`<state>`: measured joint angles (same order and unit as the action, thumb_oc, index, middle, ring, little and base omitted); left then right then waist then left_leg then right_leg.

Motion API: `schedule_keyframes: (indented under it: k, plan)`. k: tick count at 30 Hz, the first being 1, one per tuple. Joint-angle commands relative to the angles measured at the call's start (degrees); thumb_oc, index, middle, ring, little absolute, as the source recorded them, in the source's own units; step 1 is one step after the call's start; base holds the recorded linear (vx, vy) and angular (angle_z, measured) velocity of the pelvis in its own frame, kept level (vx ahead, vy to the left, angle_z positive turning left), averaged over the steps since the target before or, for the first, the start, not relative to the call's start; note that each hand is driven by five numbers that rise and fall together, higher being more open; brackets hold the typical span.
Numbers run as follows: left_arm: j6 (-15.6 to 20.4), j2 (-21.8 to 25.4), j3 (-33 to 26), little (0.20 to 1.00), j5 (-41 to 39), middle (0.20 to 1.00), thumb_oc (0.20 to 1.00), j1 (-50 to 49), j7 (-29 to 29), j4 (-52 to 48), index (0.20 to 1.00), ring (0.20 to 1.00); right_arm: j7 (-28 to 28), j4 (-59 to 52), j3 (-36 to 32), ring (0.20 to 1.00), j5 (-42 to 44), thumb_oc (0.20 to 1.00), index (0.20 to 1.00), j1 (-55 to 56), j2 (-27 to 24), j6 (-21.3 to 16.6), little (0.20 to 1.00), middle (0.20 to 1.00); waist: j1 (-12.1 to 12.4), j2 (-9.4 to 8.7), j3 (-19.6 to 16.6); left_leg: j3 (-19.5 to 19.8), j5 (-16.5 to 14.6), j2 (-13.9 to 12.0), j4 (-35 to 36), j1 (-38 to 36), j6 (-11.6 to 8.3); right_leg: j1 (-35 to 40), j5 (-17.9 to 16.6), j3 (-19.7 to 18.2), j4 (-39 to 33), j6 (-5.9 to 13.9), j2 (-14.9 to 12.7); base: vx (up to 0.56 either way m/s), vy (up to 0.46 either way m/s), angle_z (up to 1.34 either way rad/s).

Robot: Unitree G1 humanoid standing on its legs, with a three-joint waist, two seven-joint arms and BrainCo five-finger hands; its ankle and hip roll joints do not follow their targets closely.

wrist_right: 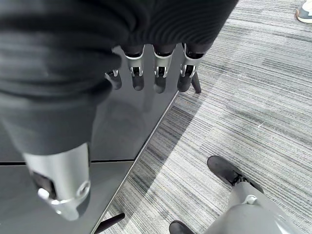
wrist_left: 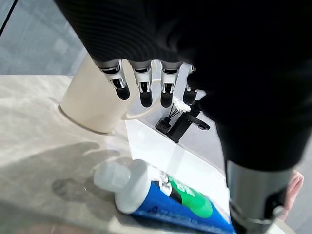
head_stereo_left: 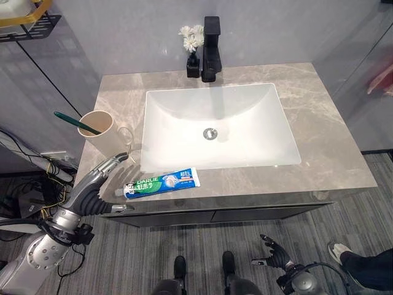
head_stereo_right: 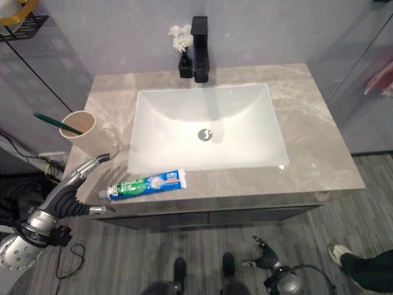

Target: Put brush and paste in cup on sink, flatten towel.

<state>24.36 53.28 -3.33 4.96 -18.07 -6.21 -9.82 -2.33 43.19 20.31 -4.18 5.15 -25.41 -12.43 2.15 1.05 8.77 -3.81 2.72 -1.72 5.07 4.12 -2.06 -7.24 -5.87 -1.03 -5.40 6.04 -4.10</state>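
Counter: grey marbled top around a white sink, centre of the frame.
Cup: cream, upright at the counter's left edge, green brush leaning inside.
Paste: blue-green tube lying flat on the front strip, lower left of centre, cap toward the left.
Left hand: lower left, over the counter corner just beside the cap; fingers straight, spread, holding nothing.
Right hand: bottom right, above the striped floor; fingers relaxed, empty.
Faucet: black, top centre, white flowers beside it.
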Motion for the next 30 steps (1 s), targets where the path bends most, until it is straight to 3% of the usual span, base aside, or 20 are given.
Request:
schedule_keyframes:
  k: [1,12,30]
  plan:
    - [0.4,-0.2,1.5,1.0,-1.6,1.0,1.0,2.3,-0.2,0.3,1.0,1.0,-0.5,-3.4,-0.3,1.0,0.0,1.0,1.0,-0.6,-1.4,-0.6,1.0,1.0,-0.9,-2.18,-1.8,2.1,-3.2,-1.6,-4.6,3.3,-1.13,-2.6,-2.9,0.8,0.4,5.11,-5.6,0.0,0.0,0.0]
    - [0.0,-0.7,5.3,1.0,-0.4,1.0,1.0,4.0,0.7,0.5,1.0,1.0,-0.9,-3.8,-1.2,1.0,0.2,1.0,1.0,0.4,-2.4,-0.7,1.0,1.0,-1.2,-1.88,-1.9,2.2,-2.8,-1.7,-4.1,4.0,-1.18,-3.5,-3.0,1.0,0.4,5.18,-5.5,0.0,0.0,0.0]
    - [-1.1,-2.2,6.6,1.0,1.0,1.0,1.0,4.5,0.5,1.4,1.0,1.0,-1.3,-3.9,-1.6,1.0,0.3,1.0,1.0,1.4,-2.8,-0.8,1.0,1.0,-1.5,-2.1,-1.9,2.3,-2.7,-2.2,-3.9,4.5,-1.3,-4.0,-2.7,1.0,0.4,5.0,-5.1,0.0,0.0,0.0]
